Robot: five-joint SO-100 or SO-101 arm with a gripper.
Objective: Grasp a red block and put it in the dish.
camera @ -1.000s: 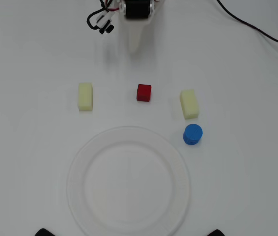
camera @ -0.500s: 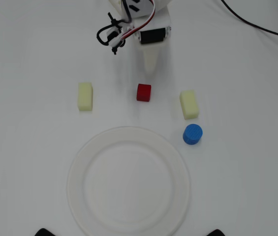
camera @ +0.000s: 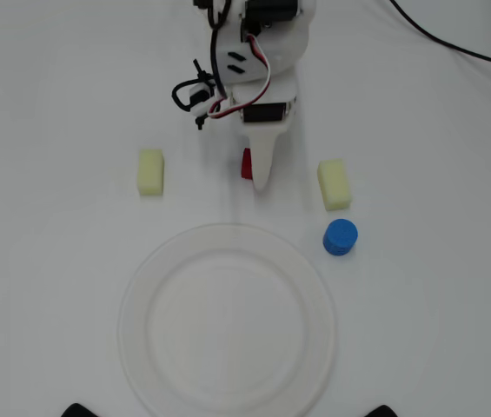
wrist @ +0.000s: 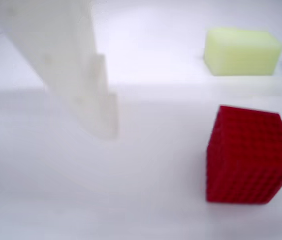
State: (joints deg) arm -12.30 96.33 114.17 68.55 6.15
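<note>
The red block (camera: pixel 246 163) rests on the white table, half hidden under my gripper (camera: pixel 255 174) in the overhead view. In the wrist view the red block (wrist: pixel 248 155) is a small matte cube at the lower right. One white finger (wrist: pixel 76 75) stands to its left with a clear gap between them. The other finger is out of view. The gripper is open and holds nothing. The dish (camera: pixel 141 295), a large round white plate, lies below the gripper in the overhead view and holds nothing.
A pale yellow block (camera: pixel 150 171) lies left of the gripper and another (camera: pixel 334 183) lies right of it, also in the wrist view (wrist: pixel 240 51). A blue cylinder (camera: pixel 340 236) stands by the dish's upper right rim. A black cable (camera: pixel 454 43) crosses the top right.
</note>
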